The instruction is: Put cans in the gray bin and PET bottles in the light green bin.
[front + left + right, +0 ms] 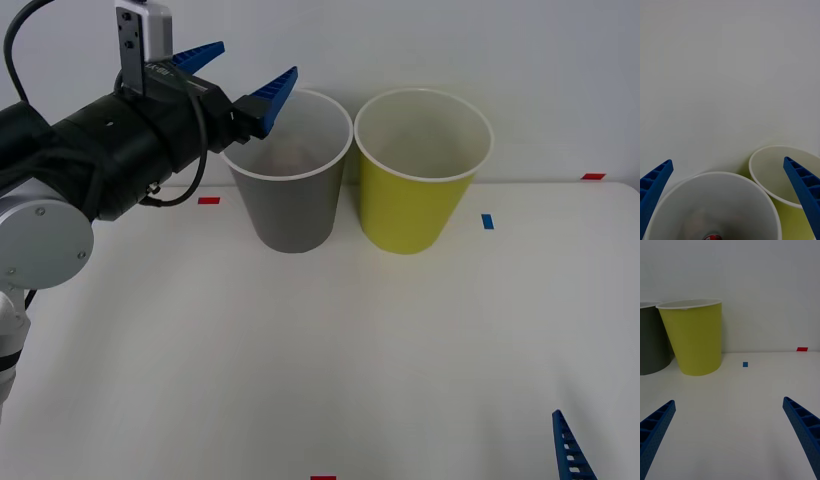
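A plain white wall [480, 50] rises behind the white table [330, 350].

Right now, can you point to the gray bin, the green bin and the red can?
gray bin [290, 215]: front view, on its outer wall.
green bin [412, 210]: front view, on its outer wall.
red can [712, 237]: left wrist view, its top, down inside the gray bin.

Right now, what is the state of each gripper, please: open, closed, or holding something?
Left gripper: open, holding nothing, above the gray bin; the can lies inside the bin.
Right gripper: open, holding nothing, low over the table.
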Action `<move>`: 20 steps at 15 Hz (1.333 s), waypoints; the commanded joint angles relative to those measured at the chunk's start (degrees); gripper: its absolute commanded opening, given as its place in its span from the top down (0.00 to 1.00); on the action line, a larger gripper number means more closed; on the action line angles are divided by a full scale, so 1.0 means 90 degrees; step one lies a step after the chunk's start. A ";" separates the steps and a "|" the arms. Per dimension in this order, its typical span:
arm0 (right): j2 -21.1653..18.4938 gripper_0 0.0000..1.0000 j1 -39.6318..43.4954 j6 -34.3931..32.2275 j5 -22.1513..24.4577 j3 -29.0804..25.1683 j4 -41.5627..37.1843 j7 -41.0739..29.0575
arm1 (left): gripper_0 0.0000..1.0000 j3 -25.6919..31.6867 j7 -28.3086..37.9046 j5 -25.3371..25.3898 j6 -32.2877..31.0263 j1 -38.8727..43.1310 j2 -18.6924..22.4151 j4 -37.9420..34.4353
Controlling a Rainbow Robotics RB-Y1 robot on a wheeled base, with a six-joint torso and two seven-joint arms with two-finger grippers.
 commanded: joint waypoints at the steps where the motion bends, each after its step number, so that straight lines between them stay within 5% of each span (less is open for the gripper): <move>1: 0.0000 0.00 0.0000 0.0000 0.0000 0.0000 0.0000 0.0000 | 0.00 0.0335 -0.0064 0.0006 -0.0002 0.0830 0.0214 -0.0699; 8: 0.0000 0.00 0.0000 0.0000 0.0000 0.0000 0.0000 0.0000 | 0.00 0.1175 -0.0151 0.0182 -0.0129 0.3243 0.0097 -0.2066; 13: 0.0000 0.00 0.0000 0.0000 0.0000 0.0000 0.0000 0.0000 | 0.00 0.1117 -0.0796 0.0240 -0.1398 0.4385 -0.0010 -0.1832; 17: 0.0000 0.00 0.0000 0.0000 0.0000 0.0000 0.0000 0.0000 | 0.00 0.0277 -0.0855 -0.0180 -0.3000 0.5157 0.0302 -0.1334; 20: 0.0000 0.00 0.0000 0.0000 0.0000 0.0000 0.0000 0.0000 | 0.00 0.0208 -0.0982 -0.0297 -0.3146 0.5489 0.0078 -0.1344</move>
